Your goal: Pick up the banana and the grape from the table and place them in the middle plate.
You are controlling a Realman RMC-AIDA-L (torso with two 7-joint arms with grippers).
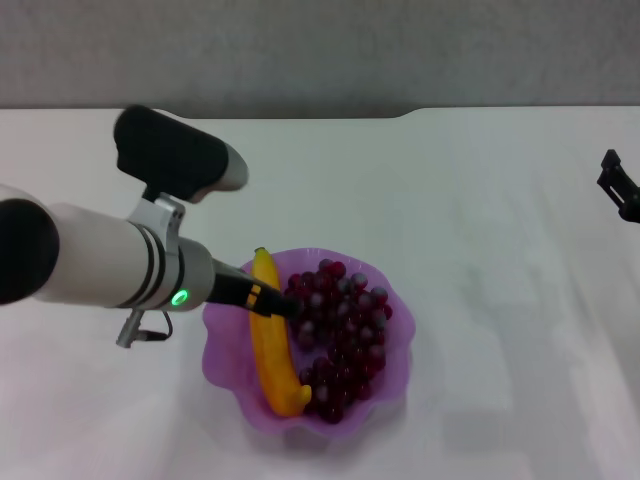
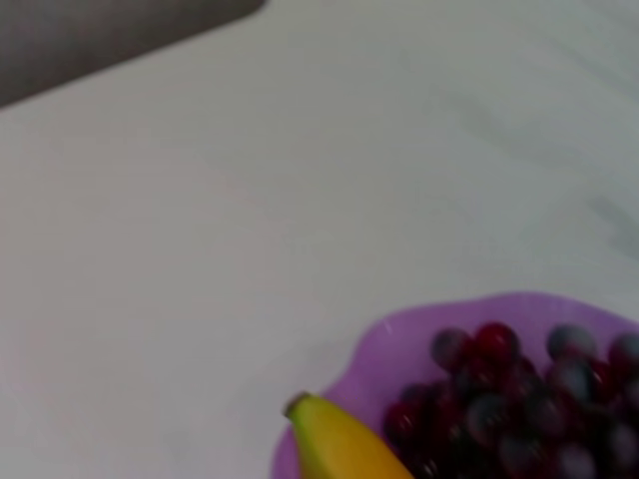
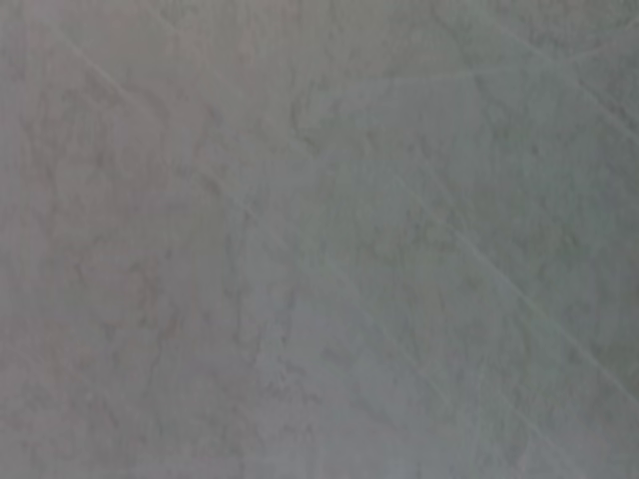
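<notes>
The orange-yellow banana (image 1: 270,350) lies in the left half of the purple scalloped middle plate (image 1: 222,345), its green stem tip pointing to the back. The dark red-purple grape bunch (image 1: 345,335) lies in the plate beside it, on the right. My left gripper (image 1: 280,303) reaches in from the left and sits over the banana's upper part, close to the grapes. The left wrist view shows the banana's tip (image 2: 334,444), the grapes (image 2: 499,399) and the plate's rim (image 2: 399,334). My right gripper (image 1: 622,187) is parked at the far right edge.
The white table (image 1: 480,200) runs to a rounded back edge with a grey wall behind it. The right wrist view shows only the grey wall. My left forearm (image 1: 100,270) hangs over the table to the left of the plate.
</notes>
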